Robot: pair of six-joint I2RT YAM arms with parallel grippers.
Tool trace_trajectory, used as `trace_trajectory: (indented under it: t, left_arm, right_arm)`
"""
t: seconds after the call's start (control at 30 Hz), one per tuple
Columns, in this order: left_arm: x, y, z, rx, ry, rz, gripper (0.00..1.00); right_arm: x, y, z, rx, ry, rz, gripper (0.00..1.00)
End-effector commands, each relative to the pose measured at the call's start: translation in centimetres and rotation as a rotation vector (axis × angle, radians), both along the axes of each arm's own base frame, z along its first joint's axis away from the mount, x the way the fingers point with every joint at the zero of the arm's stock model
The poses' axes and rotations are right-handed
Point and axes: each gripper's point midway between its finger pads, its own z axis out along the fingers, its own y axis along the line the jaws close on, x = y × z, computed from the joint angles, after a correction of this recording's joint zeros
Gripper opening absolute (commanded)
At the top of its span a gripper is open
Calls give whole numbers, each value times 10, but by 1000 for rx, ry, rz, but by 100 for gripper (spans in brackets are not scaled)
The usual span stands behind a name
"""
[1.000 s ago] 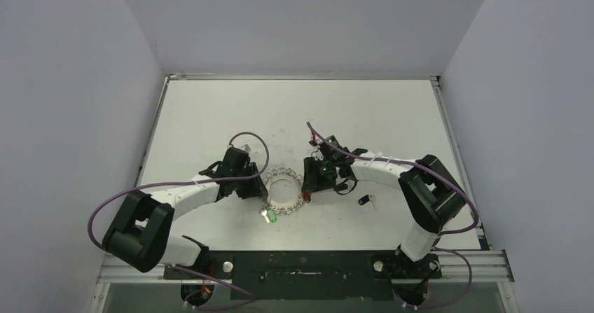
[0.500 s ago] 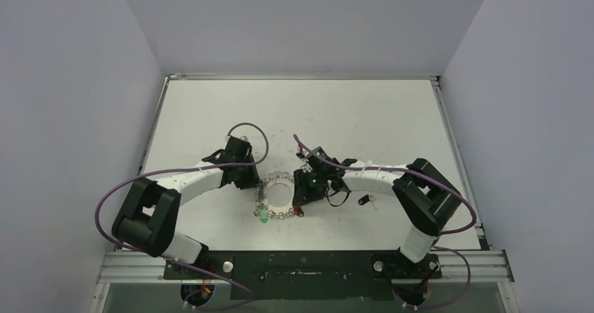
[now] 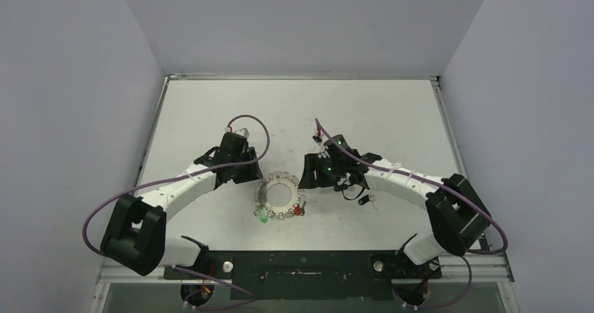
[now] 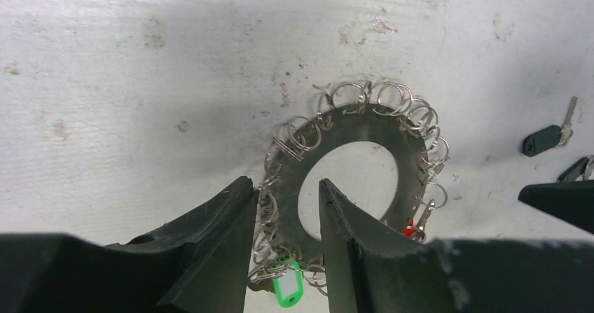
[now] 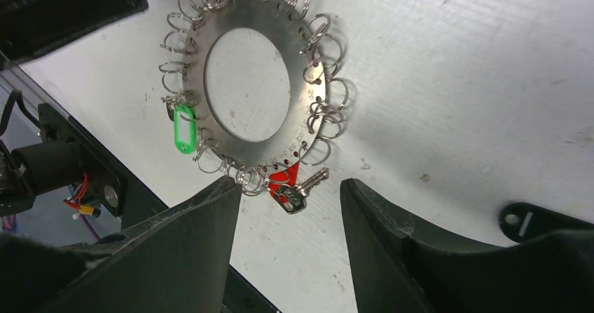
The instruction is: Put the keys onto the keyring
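Our left pincer and right pincer gape empty; closing off-centre, we could skid the flat grey loop-fringed metal keyring between them.

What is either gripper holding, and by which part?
Nothing. The left gripper hovers with open jaws at the keyring rim, not clamped on it; the right gripper is open and empty.

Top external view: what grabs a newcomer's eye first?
The keyring, a flat grey ring fringed with small wire loops, lies between the left gripper and the right gripper, both with jaws apart. A bright green tag and a red tag with a small silver key hang at its near edge. Two black-headed keys lie loose off to the ring's right.
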Motion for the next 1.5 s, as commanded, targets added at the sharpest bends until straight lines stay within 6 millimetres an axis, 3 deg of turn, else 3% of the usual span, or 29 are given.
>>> trace_trajectory:
  t: [0.0, 0.4, 0.8, 1.1, 1.47]
  left_arm:
    - [-6, -26, 10, -106, -53, -49, 37]
    - [-29, -94, 7, -120, -61, -209, 37]
    - [-31, -135, 4, -140, -63, -320, 37]
    - [-27, -147, -2, -142, -52, -346, 35]
    - [-24, -136, -4, -92, -46, -303, 32]
  right_arm:
    - [13, -10, 19, 30, -91, 0, 56]
    - [21, -29, 44, -13, -242, 18, 57]
    - [14, -33, 25, -29, -204, 22, 54]
    - [18, -36, 10, -71, -183, 9, 51]
    - [16, -26, -6, -67, -97, 45, 48]
